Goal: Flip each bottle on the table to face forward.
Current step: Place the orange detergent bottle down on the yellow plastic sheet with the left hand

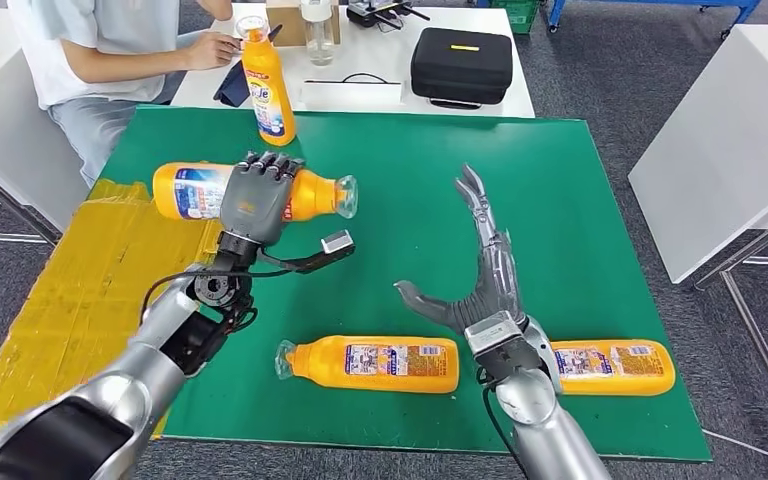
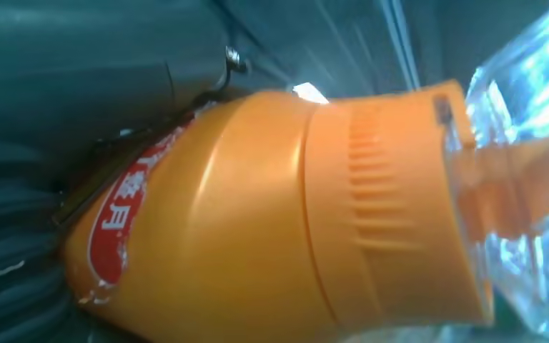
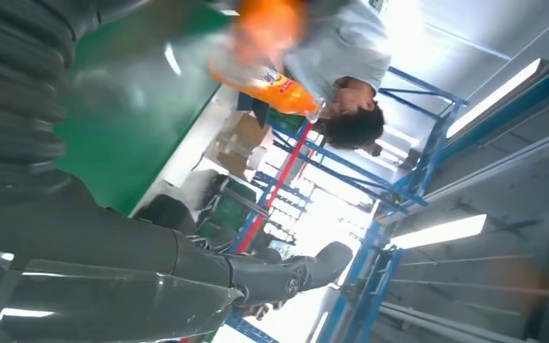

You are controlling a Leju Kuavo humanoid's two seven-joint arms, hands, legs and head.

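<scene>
While gripped: bottle (image 1: 188, 190) under left hand (image 1: 257, 197)

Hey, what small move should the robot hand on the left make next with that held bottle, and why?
Probably keep the fingers closed and lower it. The left robot hand holds up the far bottle, whose clear cap points right. One bottle already stands upright, and setting this one down seems next. The right robot hand is open above the green mat.
</scene>
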